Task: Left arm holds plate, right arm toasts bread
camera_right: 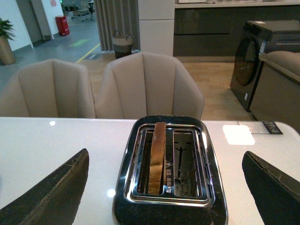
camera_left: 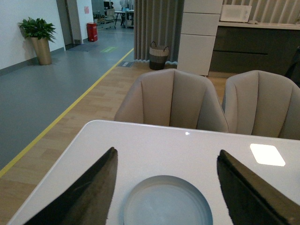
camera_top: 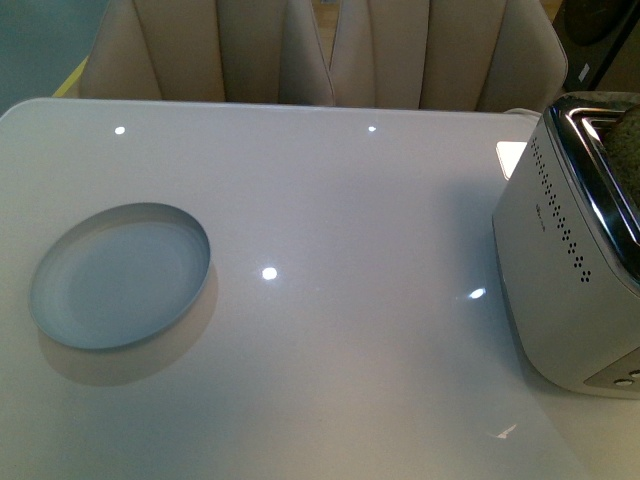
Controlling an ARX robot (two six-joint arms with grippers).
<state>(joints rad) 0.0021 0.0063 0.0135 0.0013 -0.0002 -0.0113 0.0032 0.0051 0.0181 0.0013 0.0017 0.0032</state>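
Note:
The pale blue-grey plate lies empty on the left of the white table; neither arm shows in the front view. In the left wrist view the plate sits between the wide-apart dark jaws of my open left gripper, which hovers over it without touching. The bread stands on edge in one slot of the toaster. My right gripper is open above the toaster with nothing between its fingers. In the front view the bread peeks from the toaster at the right edge.
Two beige chairs stand behind the table's far edge. The toaster's second slot is empty. Bare glossy tabletop stretches between plate and toaster.

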